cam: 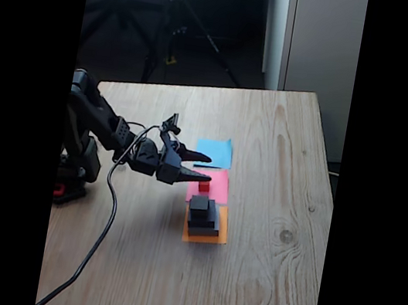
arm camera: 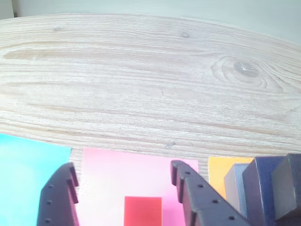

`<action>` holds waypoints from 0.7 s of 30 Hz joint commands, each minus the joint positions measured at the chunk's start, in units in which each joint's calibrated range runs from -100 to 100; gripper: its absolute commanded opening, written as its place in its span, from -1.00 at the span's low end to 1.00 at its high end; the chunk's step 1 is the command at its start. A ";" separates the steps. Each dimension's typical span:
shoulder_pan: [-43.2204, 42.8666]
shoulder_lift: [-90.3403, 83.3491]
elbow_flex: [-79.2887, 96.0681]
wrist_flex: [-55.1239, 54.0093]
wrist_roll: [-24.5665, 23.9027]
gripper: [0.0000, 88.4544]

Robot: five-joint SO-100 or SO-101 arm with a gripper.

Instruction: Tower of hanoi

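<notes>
in the wrist view the gripper fills the lower edge of the frame, its two dark toothed fingers spread apart with nothing between them but the red cube, which sits low at centre on the pink paper square and touches neither finger; to the left lies the blue paper square, and at the lower right corner the stacked blocks rise from the orange paper square, the grey block lowest, the medium black block on it and the small black cube on top; beyond them the wooden tabletop runs to the upper edge, a knot in its grain at upper right

in the fixed view the arm reaches from the left of the frame, the gripper held open above the pink paper square near the red cube; just below centre the three-block stack stands on the orange paper square, the blue paper square lies farthest up the tabletop, and a black cable trails toward the lower left
</notes>
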 commanded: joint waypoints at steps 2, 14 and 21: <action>-0.94 -19.21 -10.49 32.81 -1.97 -0.67; -2.36 -30.56 -57.04 97.81 -7.49 -0.99; 0.98 -30.11 -79.95 116.34 -4.98 -0.99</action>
